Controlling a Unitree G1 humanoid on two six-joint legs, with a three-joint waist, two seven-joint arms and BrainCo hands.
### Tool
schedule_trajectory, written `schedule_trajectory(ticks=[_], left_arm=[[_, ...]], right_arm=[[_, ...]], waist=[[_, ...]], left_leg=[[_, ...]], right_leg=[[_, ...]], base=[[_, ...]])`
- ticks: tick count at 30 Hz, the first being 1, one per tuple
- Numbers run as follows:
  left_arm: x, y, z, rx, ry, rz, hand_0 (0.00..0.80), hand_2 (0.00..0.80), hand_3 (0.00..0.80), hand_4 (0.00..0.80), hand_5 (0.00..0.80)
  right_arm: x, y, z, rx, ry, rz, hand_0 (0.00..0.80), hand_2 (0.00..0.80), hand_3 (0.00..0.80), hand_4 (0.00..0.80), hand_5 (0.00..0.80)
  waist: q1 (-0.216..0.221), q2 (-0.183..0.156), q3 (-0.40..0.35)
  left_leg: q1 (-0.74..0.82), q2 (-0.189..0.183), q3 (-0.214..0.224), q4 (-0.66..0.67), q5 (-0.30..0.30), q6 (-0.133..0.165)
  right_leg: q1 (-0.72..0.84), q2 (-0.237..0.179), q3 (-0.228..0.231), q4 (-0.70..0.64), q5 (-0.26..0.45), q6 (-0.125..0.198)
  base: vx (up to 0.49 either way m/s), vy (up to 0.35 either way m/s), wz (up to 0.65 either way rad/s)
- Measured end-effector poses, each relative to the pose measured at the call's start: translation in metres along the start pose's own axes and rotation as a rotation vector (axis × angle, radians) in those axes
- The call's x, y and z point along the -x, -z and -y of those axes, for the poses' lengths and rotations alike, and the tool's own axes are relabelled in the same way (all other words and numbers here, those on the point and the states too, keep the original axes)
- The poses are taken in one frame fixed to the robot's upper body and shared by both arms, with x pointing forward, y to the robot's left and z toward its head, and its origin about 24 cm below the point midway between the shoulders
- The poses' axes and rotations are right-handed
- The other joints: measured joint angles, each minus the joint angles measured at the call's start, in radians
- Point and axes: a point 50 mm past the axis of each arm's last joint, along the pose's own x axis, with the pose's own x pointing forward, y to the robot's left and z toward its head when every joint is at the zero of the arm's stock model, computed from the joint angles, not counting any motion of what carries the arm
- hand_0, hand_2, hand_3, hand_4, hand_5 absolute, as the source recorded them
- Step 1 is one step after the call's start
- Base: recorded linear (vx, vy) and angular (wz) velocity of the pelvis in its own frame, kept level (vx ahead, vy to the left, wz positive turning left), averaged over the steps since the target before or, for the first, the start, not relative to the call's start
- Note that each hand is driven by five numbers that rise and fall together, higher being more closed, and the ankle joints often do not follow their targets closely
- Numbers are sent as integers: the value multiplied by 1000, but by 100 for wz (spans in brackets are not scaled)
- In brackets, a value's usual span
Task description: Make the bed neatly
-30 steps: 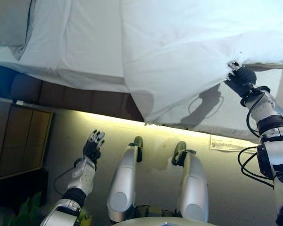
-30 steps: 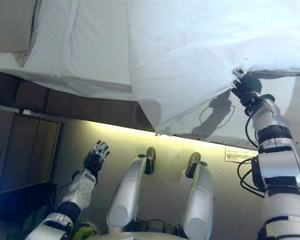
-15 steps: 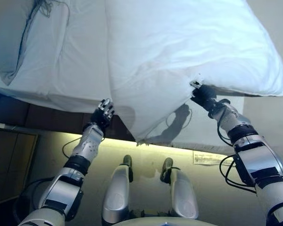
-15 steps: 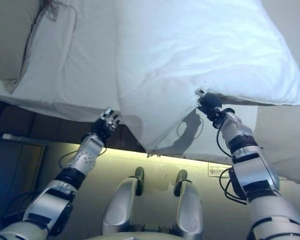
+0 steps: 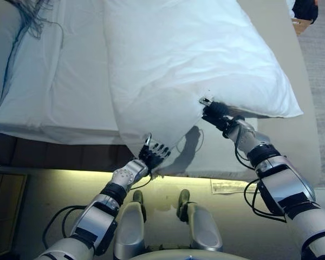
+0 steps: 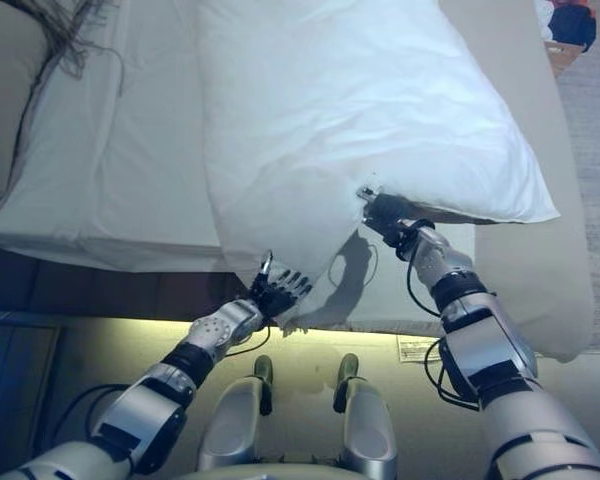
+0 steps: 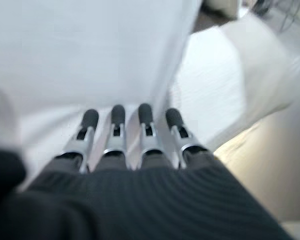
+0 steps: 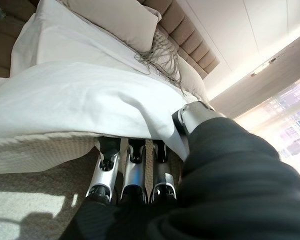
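A puffy white duvet (image 5: 189, 59) lies across the bed, and its lower corner hangs over the near side. My right hand (image 5: 214, 111) is shut on the duvet's near edge; in the right wrist view the thumb (image 8: 192, 117) lies on top of the duvet (image 8: 80, 100) and the fingers (image 8: 132, 165) curl beneath. My left hand (image 5: 153, 154) is open at the hanging corner, its straight fingers (image 7: 115, 132) against the white cloth (image 7: 90, 50). A white sheet (image 5: 59, 81) covers the bed's left part.
Beige mattress cover (image 5: 284, 108) shows bare right of the duvet. A grey pillow (image 5: 0, 49) and dark fringe (image 5: 35, 11) lie at the upper left. The dark bed base (image 5: 54, 154) runs below the sheet. A paper sheet (image 5: 233, 187) lies on the floor.
The camera has tilted up over the bed. My left hand has risen from low beside the bed to the duvet's hanging corner. My right hand has kept its hold on the edge.
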Motion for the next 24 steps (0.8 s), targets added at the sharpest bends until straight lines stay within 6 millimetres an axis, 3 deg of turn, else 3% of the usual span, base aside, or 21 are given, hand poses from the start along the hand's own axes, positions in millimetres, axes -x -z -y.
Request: schedule_trajectory(ticks=[13, 19, 24], left_arm=[[-9, 57, -9, 47, -61, -251, 0, 0, 0, 0, 0], [-11, 63, -5, 36, -11, -258, 0, 0, 0, 0, 0], [-16, 62, 8, 51, 126, -158, 0, 0, 0, 0, 0]], right_arm=[[-17, 26, -35, -64, -92, -28, 800, 800, 800, 800, 800], [-21, 30, -48, -48, -131, -33, 800, 800, 800, 800, 800], [-23, 35, -53, -59, -146, -40, 800, 800, 800, 800, 800]], waist=[[-8, -55, -4], [-40, -66, 0], [-52, -70, 0]], left_leg=[[4, 13, 22, -16, 2, -2], [4, 15, 23, -22, 2, -2], [7, 17, 30, -25, 2, -3]], right_leg=[[11, 21, 24, -69, 47, 0], [10, 27, 29, -81, 50, -1], [7, 30, 38, -86, 52, -2]], base=[[-9, -51, -7], [-7, -25, -4], [2, 6, -5]])
